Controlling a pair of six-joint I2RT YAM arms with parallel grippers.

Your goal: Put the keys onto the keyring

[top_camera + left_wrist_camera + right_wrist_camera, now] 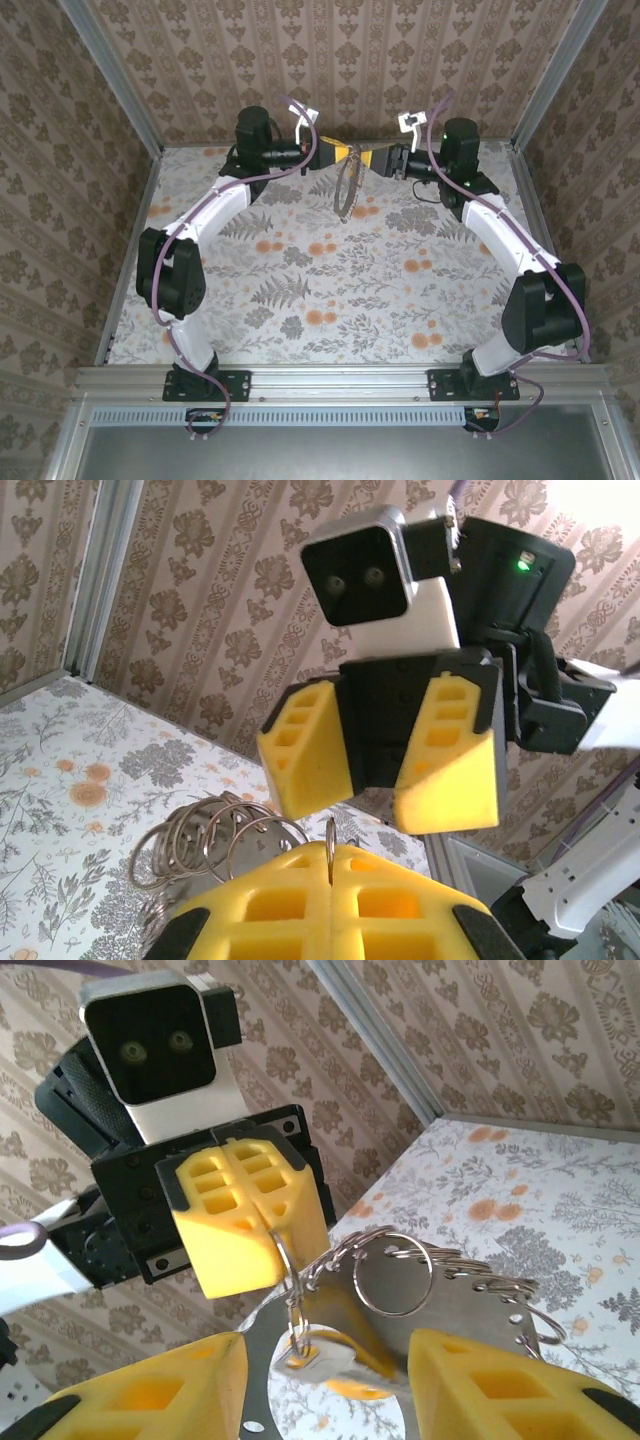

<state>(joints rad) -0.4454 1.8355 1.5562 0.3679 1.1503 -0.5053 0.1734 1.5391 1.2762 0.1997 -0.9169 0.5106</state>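
Both arms meet above the far middle of the table. My left gripper (350, 155) (330, 865) is shut on a small split ring (330, 836) (290, 1280), pinched edge-on between its yellow fingertips. That ring passes through the keyring (347, 192) (470, 1310), a flat dull-metal hoop that hangs below the grippers and carries several more split rings (200, 840). A small key (325, 1353) with a pale, yellow-tinged head dangles from the pinched ring. My right gripper (383, 160) (375, 795) faces the left one. It is open, its fingers either side of the key without touching it.
The floral tablecloth (330, 290) spreads below the grippers. Patterned walls and aluminium frame posts (125, 90) close in the back and sides. The arm bases sit on the rail (340, 385) at the near edge.
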